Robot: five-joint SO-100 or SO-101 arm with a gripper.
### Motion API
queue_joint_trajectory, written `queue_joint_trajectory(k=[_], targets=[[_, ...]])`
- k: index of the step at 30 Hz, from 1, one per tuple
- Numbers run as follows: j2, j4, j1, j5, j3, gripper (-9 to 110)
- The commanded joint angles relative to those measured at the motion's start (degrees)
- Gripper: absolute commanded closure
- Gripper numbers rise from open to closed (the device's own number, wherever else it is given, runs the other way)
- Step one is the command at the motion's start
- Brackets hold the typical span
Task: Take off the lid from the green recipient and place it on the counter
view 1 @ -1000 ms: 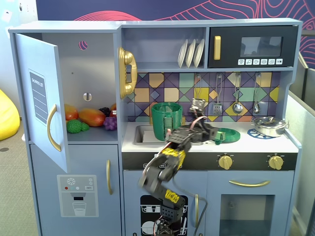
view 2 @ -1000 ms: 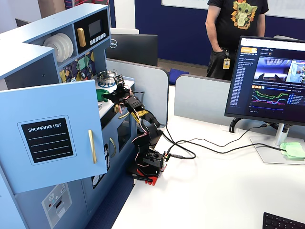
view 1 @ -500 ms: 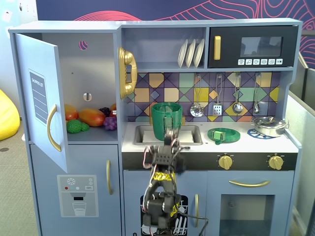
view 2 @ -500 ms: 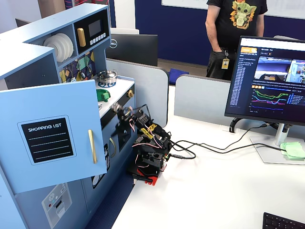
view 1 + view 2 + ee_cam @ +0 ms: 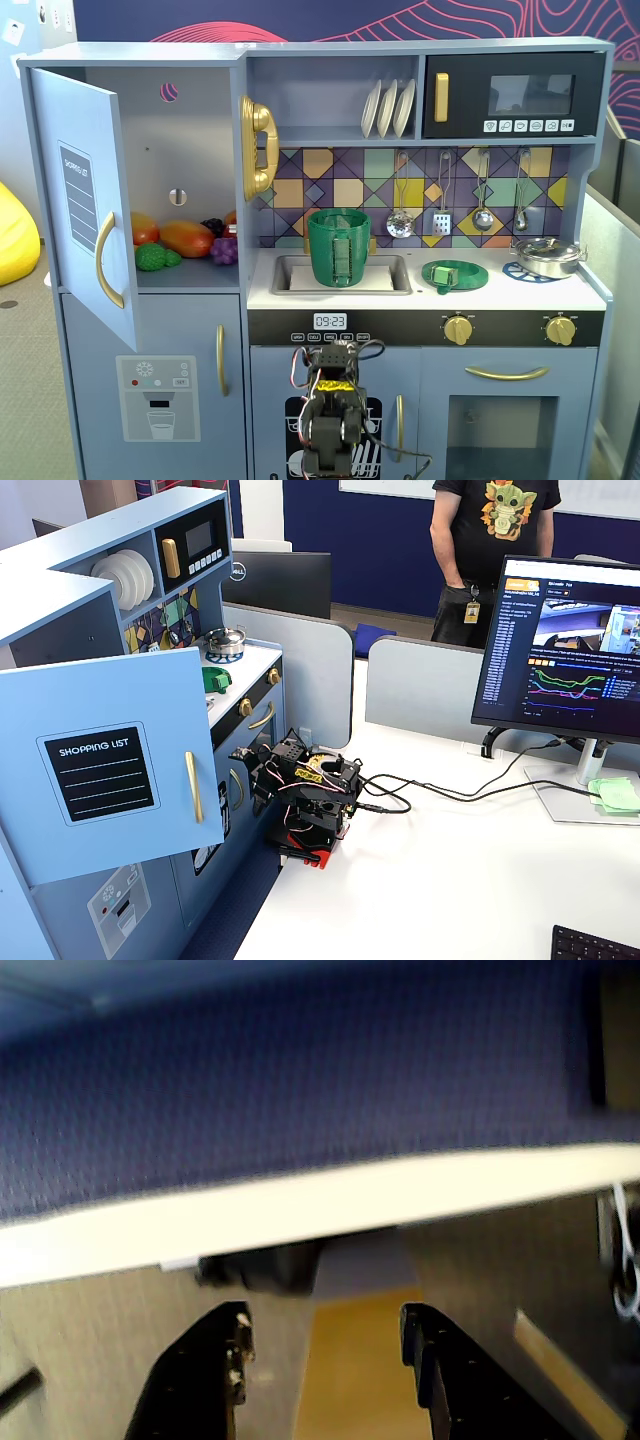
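Observation:
The green recipient stands upright and uncovered in the sink of the counter. The green lid lies flat on the counter to the pot's right, knob up; it also shows in a fixed view. My arm is folded low in front of the toy kitchen, well below the counter, and shows in both fixed views. In the wrist view my gripper is open and empty, with its jaws wide apart, and neither the pot nor the lid shows there.
A silver pan sits on the right burner. The fridge door stands open on the left, with toy food on the shelf. Utensils hang on the back wall. A monitor and cables are on the white desk.

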Motion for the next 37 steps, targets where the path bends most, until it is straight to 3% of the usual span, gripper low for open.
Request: queue_joint_trajectory(k=[1,8,37], targets=[[2.90,7.21,-0.62,0.97,0.79,93],[8.09,15.82,-0.09,-0.44,0.79,93],[8.09,16.08,0.88,1.05,0.79,92]])
